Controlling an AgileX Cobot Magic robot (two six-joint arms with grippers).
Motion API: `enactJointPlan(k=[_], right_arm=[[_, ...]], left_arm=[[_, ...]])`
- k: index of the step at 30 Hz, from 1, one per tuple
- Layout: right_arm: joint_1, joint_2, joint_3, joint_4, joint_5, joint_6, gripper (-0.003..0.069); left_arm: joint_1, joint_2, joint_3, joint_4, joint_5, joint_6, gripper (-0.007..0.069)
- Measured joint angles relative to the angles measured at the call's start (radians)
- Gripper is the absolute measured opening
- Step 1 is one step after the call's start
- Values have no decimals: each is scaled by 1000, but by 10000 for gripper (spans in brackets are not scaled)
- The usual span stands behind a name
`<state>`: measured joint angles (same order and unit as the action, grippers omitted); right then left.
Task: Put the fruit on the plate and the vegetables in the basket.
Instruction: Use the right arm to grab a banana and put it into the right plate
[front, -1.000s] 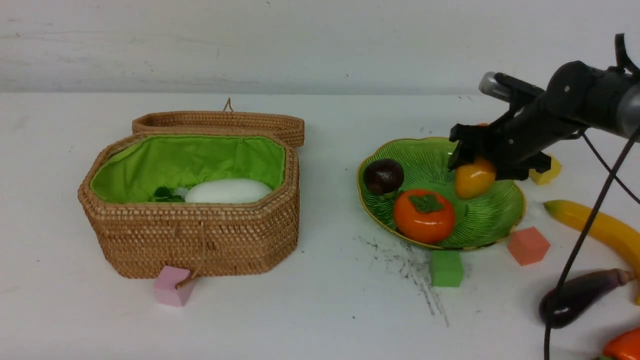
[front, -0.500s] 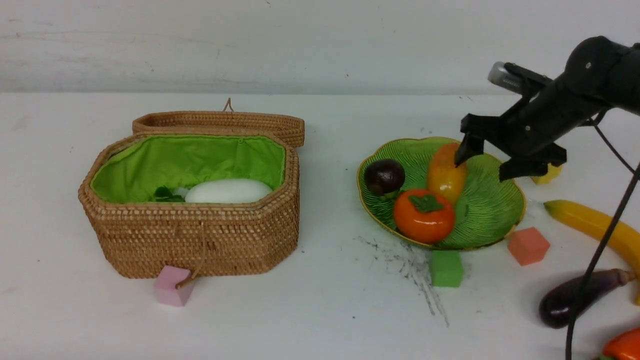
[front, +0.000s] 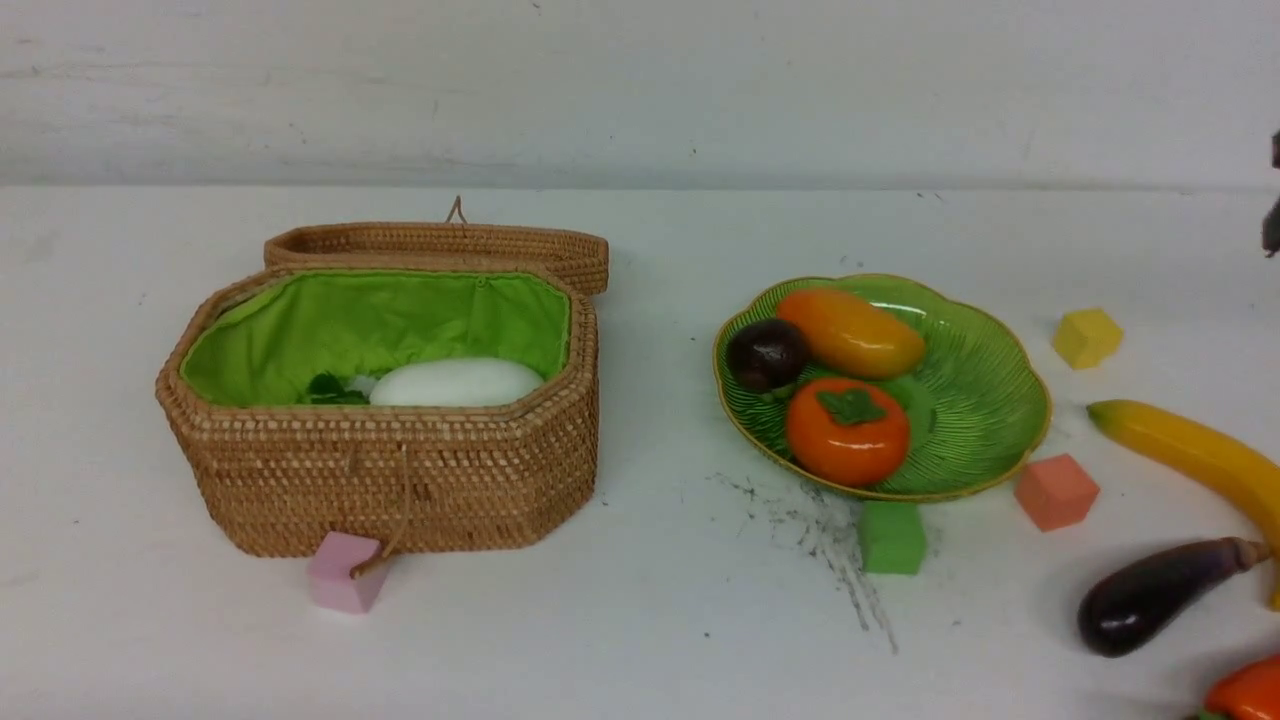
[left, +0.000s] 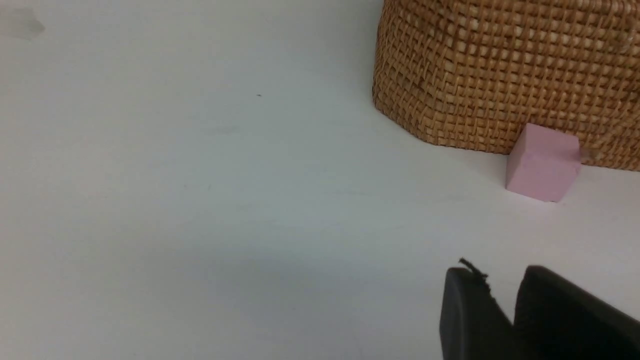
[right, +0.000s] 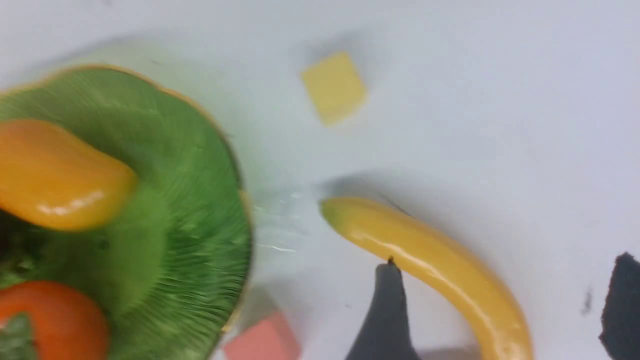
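The green plate (front: 985, 400) holds the mangosteen (front: 766, 352), the mango (front: 850, 332) and the persimmon (front: 847, 432). The banana (front: 1190, 455), eggplant (front: 1150, 595) and red-orange pepper (front: 1245, 695) lie on the table to its right. The white radish (front: 455, 382) rests inside the open basket (front: 400, 480). My right gripper (right: 507, 259) is open and empty, hovering over the banana (right: 430, 260) beside the plate (right: 200, 200). My left gripper (left: 500, 277) hangs low over bare table near the basket (left: 510, 75), its jaws nearly together with nothing between them.
Foam cubes lie around: pink (front: 345, 572) against the basket's front, green (front: 892, 537) and salmon (front: 1056, 490) by the plate's near rim, yellow (front: 1086, 337) behind the banana. The basket lid lies folded back behind it. Dark scuff marks streak the table near the green cube.
The right gripper let go of the mango over the plate, opened and drew back to the right, almost out of the front view. The mango now lies flat behind the persimmon.
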<state>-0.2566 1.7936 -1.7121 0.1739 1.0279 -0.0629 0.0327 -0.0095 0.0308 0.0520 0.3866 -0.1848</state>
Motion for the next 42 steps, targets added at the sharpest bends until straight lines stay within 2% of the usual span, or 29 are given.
enactJointPlan(k=[11,25,31,32,34,36,39,42], right_arm=[[-9,70,273,-7,-161,-272,470],[-9,183,284,-124,-296,-196,466],[-9,227,264,-125,-316,-191,444],[-9,240,255,-120,-317,-189,403],[-9,243,253,-114,-316,-187,365],[-9,244,250,-109,-329,-187,244],[-9,244,249,-111,-334,-176,185],[-9,244,239,-114,-326,-151,184]], left_arm=[[0,0,0,0,0,0,157],[0,0,0,0,0,0,169],[0,0,0,0,0,0,171],[0,0,0,0,0,0,174],[0,0,0,0,0,0,175],[0,0,0,0,0,0,176],[0,0,0,0,0,0,181],[0,0,0,0,0,0,185]])
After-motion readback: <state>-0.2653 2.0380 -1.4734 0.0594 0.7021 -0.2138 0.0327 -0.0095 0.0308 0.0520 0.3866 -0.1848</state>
